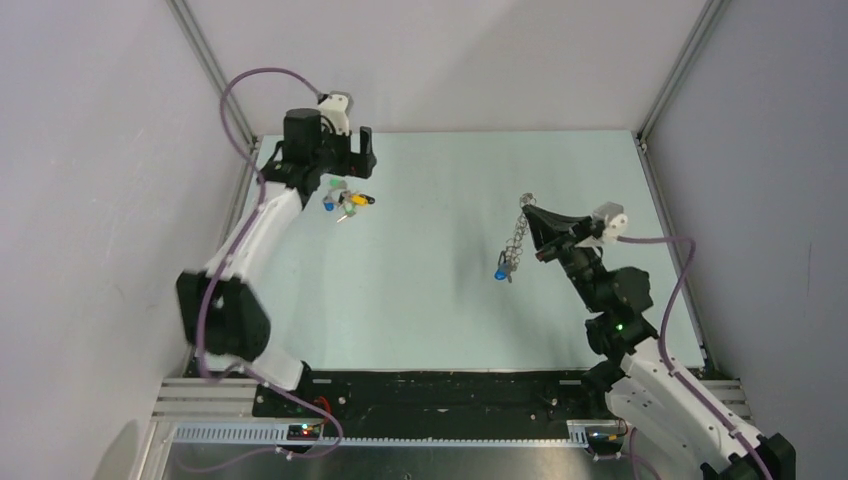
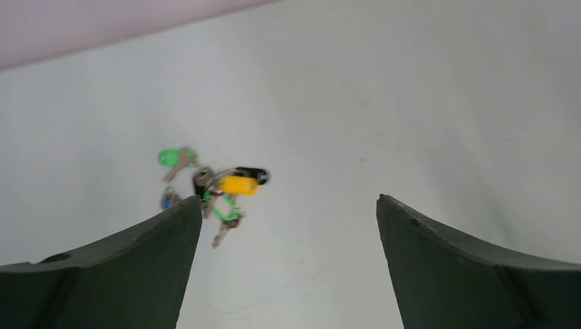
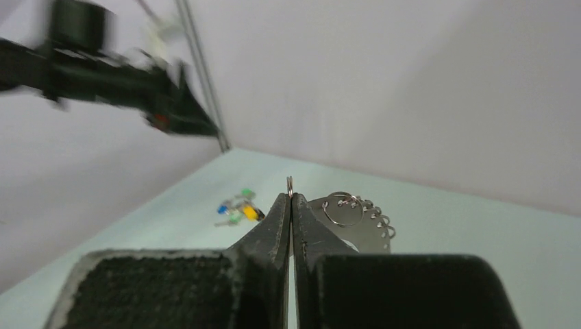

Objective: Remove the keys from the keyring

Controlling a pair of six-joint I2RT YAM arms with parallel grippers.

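Note:
A loose pile of keys (image 1: 345,200) with green, yellow, blue and black heads lies on the table at the far left. My left gripper (image 1: 350,158) hovers just behind it, open and empty. In the left wrist view the pile (image 2: 216,188) lies by the left finger's tip, off-centre from the gripper (image 2: 288,209). My right gripper (image 1: 529,210) is shut on the rim of the keyring (image 1: 517,235), held above the table and seen edge-on. A blue key (image 1: 500,270) hangs from its lower end. In the right wrist view the keyring (image 3: 363,223) shows beside the gripper (image 3: 290,200).
The pale green table (image 1: 440,300) is walled on the left, back and right, with metal posts at the far corners. The left arm (image 3: 103,62) shows blurred in the right wrist view. A black base rail (image 1: 430,390) runs along the near edge.

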